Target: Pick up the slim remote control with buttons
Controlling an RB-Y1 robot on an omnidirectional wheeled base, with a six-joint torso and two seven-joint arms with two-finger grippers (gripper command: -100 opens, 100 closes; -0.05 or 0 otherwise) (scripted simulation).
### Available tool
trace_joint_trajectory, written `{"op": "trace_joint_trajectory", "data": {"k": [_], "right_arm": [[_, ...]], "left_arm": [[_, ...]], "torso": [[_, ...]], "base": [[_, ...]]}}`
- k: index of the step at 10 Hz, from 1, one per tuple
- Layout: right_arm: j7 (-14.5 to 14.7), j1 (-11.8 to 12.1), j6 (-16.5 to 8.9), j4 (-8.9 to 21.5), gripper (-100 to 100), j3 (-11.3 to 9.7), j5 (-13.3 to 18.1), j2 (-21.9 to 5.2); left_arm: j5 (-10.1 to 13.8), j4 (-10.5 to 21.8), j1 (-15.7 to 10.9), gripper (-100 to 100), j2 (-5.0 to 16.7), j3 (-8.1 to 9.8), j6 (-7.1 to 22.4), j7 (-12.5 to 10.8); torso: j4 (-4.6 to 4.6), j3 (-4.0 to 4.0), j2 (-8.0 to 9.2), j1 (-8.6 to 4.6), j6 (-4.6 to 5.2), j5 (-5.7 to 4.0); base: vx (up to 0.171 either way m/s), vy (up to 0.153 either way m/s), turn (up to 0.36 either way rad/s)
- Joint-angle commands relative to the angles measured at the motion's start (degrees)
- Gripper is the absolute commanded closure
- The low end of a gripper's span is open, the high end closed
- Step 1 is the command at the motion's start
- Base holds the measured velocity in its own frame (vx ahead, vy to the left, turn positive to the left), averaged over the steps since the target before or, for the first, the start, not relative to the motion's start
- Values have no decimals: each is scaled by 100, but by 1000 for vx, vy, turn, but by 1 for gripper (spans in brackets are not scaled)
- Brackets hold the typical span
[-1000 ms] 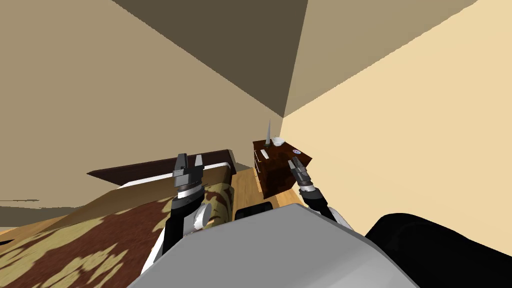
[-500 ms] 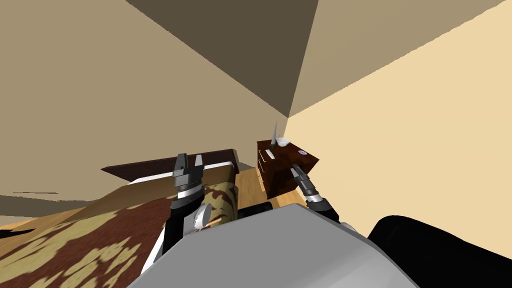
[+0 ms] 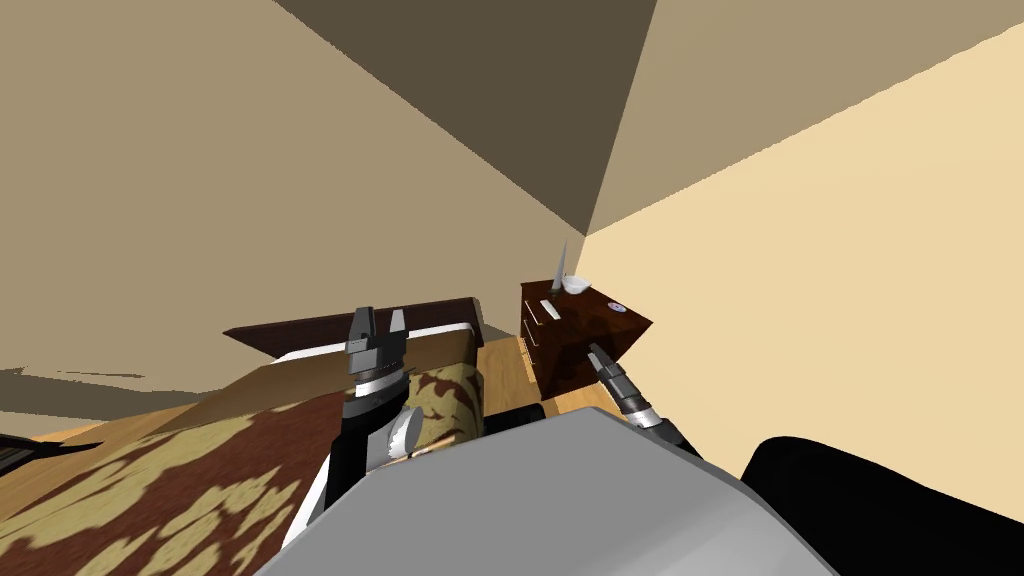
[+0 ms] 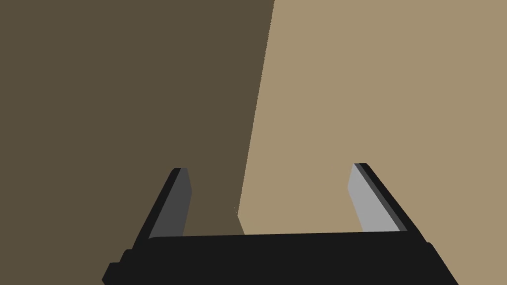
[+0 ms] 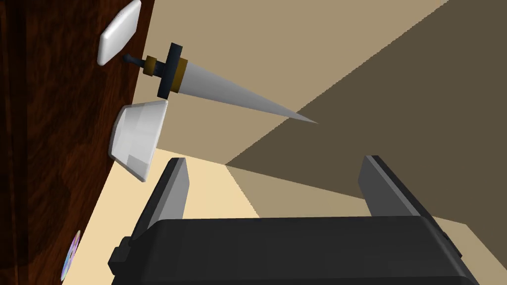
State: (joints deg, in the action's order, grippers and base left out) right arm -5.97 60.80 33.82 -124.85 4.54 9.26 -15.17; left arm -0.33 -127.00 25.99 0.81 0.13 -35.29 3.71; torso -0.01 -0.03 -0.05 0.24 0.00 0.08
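Seen from the head, the slim white remote [image 3: 550, 309] lay on the dark nightstand [image 3: 585, 320], the right hand [image 3: 597, 352] near its front. Left wrist: the left hand [image 4: 270, 173] had its fingers apart. Right wrist: fingers apart, the remote beyond a white bowl [image 5: 137, 138].

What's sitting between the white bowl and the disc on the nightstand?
Nothing: bare nightstand top between bowl and disc, seen in the right wrist view.

Bedroom of a home: bed [image 3: 300, 380] with dark headboard [image 3: 330, 327] and brown-and-tan patterned cover [image 3: 150, 490], dark wooden nightstand [image 3: 560, 350] with drawers (set in the corner beside the bed), wood plank floor [image 3: 503, 375], plain tan walls [image 3: 200, 150].
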Motion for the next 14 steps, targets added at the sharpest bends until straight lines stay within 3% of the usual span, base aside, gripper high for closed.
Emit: {"op": "trace_joint_trajectory", "data": {"k": [1,4,5,12,13,14], "right_arm": [[-41,286,-28,48,-100,34,100,-138],[-84,786,-79,117,-100,73,203,-282],[-84,816,-79,117,-100,73,203,-282],[-247,2110,-342,394,-100,265,663,-934],[-247,2293,-342,394,-100,265,663,-934],[-284,2468,-423,459,-100,322,787,-1113]], "left_arm": [[0,0,0,0,0,0,0,0],[0,0,0,0,0,0,0,0],[0,0,0,0,0,0,0,0],[0,0,1,0,0,0,0,0],[0,0,1,0,0,0,0,0],[0,0,1,0,0,0,0,0]], "torso": [[0,0,0,0,0,0],[-2,-6,-12,12,-1,1],[-3,-9,-15,3,-1,1],[-6,-16,-28,7,0,2],[-7,-18,-32,5,-2,0],[-6,-16,-27,-2,-1,0]], "base": [[39,92,86],[60,92,54],[33,41,-1],[81,88,66],[96,62,47],[117,67,101]]}}
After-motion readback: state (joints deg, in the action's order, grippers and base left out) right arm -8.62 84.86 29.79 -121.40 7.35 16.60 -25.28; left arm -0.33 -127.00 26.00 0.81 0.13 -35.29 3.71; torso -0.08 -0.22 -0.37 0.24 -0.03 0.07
